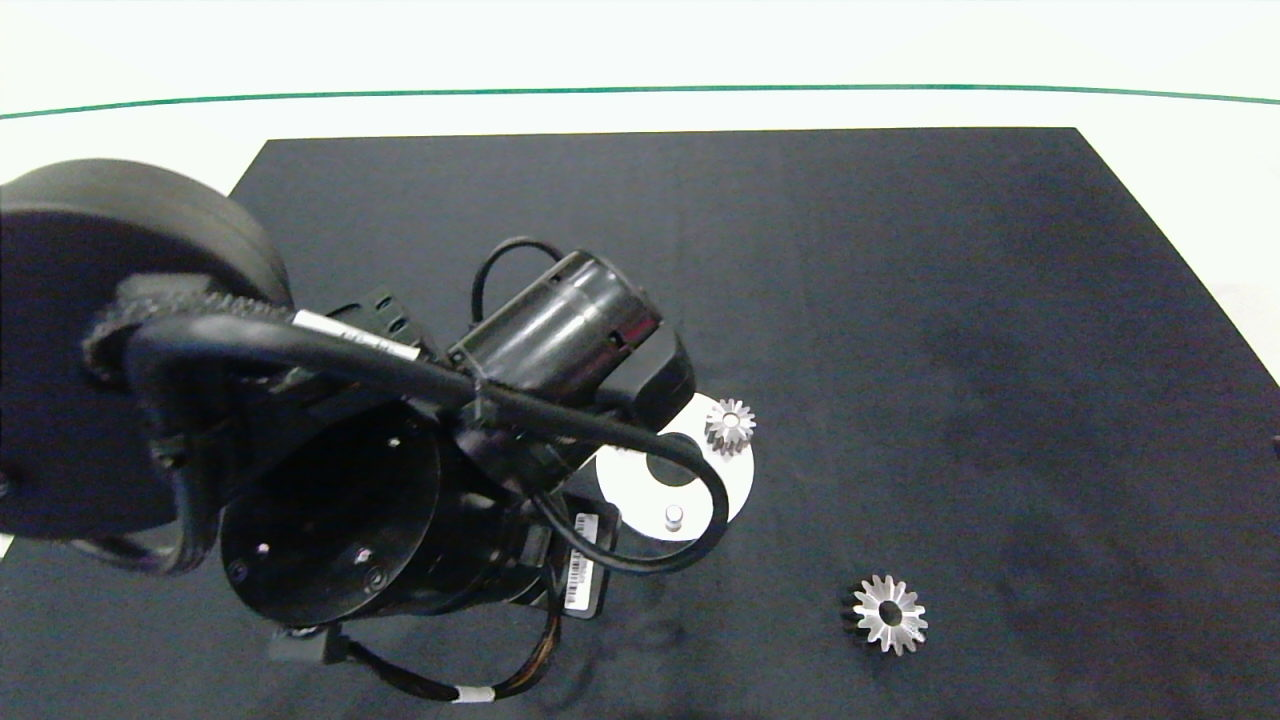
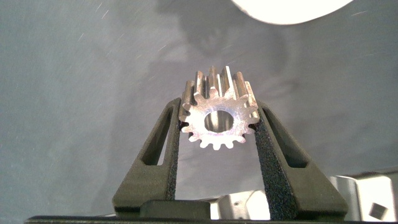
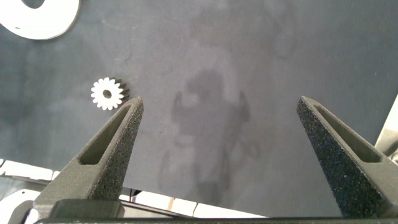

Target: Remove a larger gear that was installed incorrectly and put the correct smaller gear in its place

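Holding a small silver short-toothed metal gear (image 2: 219,115), your left gripper (image 2: 217,124) pinches teeth; rigid, slick — keep squeeze. Right gripper (image 3: 217,109) wide open, empty.

Lab bench — black mat (image 1: 900,300) (green-lined white table (image 1: 640,60)), robot arm (image 1: 330,460).

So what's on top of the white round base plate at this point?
On the white base plate: one small gear near its rim and a bare metal peg. The left arm covers the plate's other side.
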